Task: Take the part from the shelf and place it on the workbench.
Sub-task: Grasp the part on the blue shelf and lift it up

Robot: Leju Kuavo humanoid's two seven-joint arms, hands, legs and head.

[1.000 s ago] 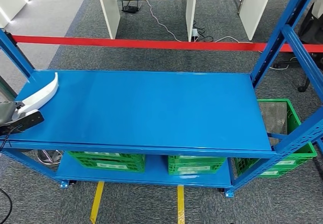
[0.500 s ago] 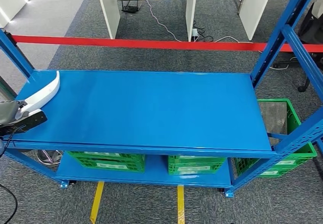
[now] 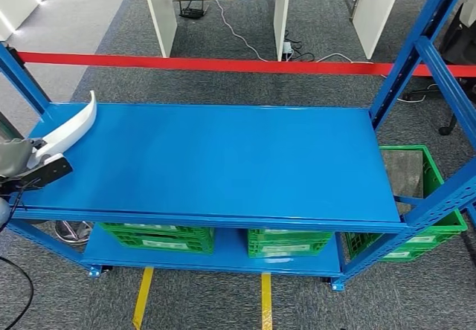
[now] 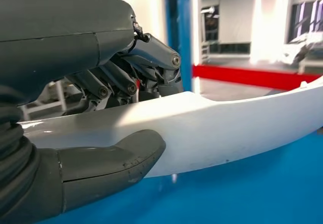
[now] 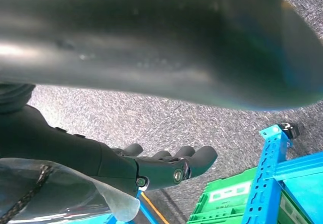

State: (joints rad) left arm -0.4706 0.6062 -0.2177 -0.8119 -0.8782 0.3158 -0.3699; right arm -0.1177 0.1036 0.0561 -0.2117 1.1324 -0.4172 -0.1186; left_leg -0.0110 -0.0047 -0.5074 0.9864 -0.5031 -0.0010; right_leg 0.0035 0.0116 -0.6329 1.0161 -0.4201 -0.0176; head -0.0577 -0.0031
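left wrist view: left hand [image 4: 114, 118] grips one end of a long, curved white part [image 4: 236, 120] above the blue shelf [image 3: 224, 159]. it looks stiff, light, smooth, likely slippery; right hand [image 5: 167, 166] hangs empty, fingers loosely apart.

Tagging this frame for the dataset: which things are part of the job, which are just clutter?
Job: white part, held by left hand; blue shelf under it.
Clutter: green crates, red tape, floor cables, right hand hanging free.
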